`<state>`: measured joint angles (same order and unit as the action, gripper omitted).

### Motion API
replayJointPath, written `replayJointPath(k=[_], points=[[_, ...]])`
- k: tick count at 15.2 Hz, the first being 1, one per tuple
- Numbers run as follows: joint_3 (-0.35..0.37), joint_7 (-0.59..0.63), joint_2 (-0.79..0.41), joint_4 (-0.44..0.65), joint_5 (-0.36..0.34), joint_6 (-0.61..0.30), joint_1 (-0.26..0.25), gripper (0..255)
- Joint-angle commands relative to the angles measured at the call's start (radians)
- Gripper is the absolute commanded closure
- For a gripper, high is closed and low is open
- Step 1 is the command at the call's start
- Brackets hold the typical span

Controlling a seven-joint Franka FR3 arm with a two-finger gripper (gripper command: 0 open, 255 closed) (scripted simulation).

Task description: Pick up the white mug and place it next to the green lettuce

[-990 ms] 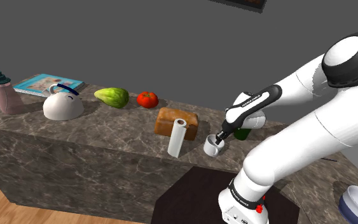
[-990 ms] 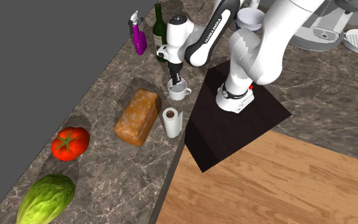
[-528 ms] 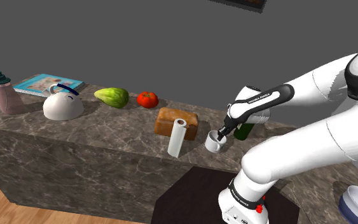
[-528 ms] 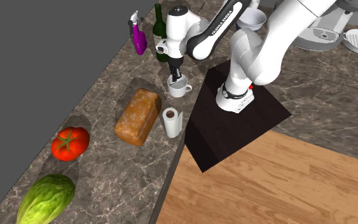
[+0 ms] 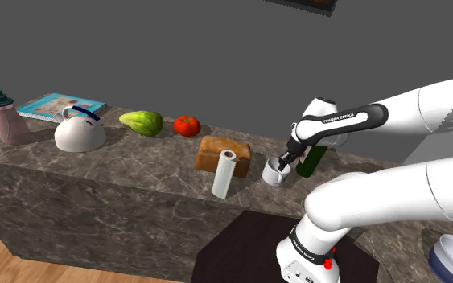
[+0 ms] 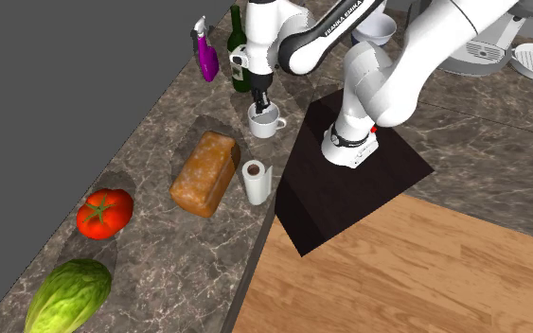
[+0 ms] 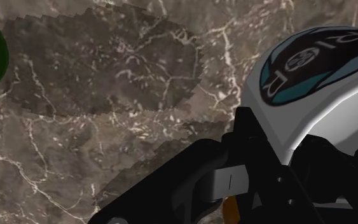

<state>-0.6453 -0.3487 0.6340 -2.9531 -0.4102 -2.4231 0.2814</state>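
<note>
The white mug (image 5: pixel 274 171) hangs just above the marble counter (image 5: pixel 136 165), close to the dark green wine bottle (image 5: pixel 307 163). My gripper (image 5: pixel 284 159) is shut on the mug's rim, one finger inside and one outside. From the second exterior view, the gripper (image 6: pixel 262 102) comes down onto the mug (image 6: pixel 266 122) from above. In the wrist view the black fingers (image 7: pixel 250 149) clasp the mug (image 7: pixel 311 108), which has a teal and black mark on it. The green lettuce (image 5: pixel 142 122) lies far along the counter toward the shoulder view's left, and it also shows as the lettuce (image 6: pixel 68 296) near the second exterior view's lower left.
Between mug and lettuce stand a paper towel roll (image 5: pixel 224 174), a bread loaf (image 5: pixel 223 153) and a tomato (image 5: pixel 187 125). A purple spray bottle (image 6: pixel 206 55) stands by the wine bottle (image 6: pixel 239 59). A white kettle (image 5: pixel 80 133), a book (image 5: pixel 59 106) and a soap dispenser (image 5: pixel 7 117) lie beyond the lettuce.
The gripper has risen with the mug in it and carried it toward the wine bottle, up and to the shoulder view's right. The arm has stretched out further.
</note>
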Motion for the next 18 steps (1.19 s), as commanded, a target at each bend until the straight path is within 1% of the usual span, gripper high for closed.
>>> replayJointPath(k=[1, 9, 18], points=[[0.017, 0.003, 0.037, 0.011, 0.005, 0.048, 0.006, 255], [0.073, 0.012, 0.143, 0.067, 0.037, 0.208, 0.013, 255], [0.127, 0.019, 0.219, 0.149, 0.078, 0.364, 0.006, 255]])
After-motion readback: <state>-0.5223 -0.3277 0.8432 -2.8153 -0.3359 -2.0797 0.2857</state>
